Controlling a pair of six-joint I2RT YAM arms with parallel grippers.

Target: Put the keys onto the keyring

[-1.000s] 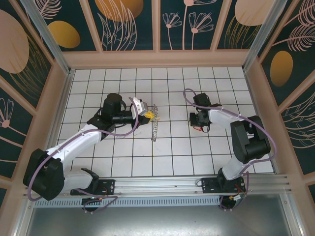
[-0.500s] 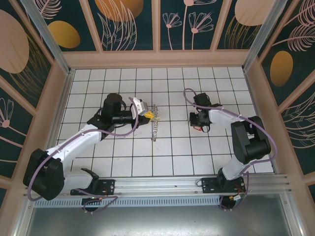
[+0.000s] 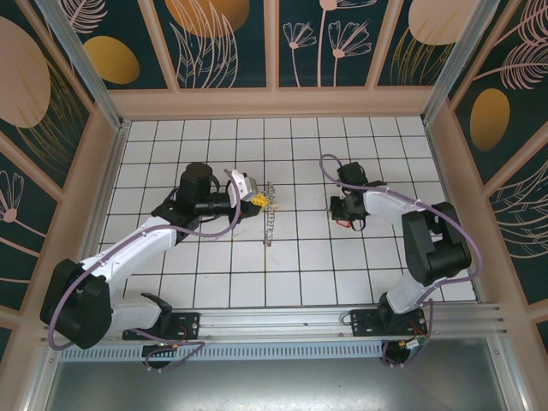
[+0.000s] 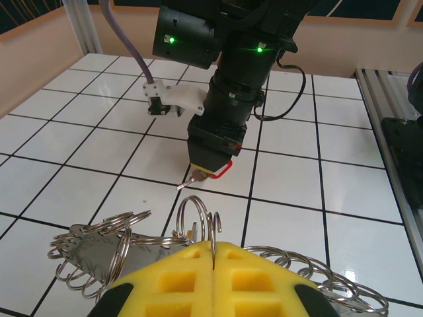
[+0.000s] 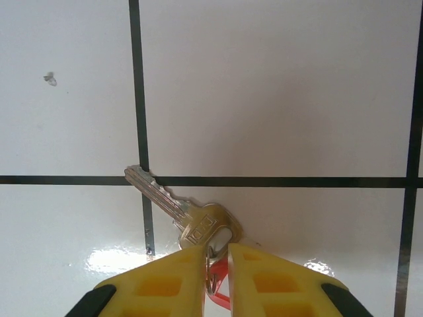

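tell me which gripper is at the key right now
The right gripper: its yellow pads stand part open around the ring end of the red-tagged key. The left gripper is shut on a loop of the keyring instead.

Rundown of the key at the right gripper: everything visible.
The key is small, brass-coloured metal with a toothed blade and a rounded, stamped head carrying a red tag. The right gripper's yellow fingers stand part open at its head end. Its blade points away, tip over a black grid line of the white table; contact unclear.
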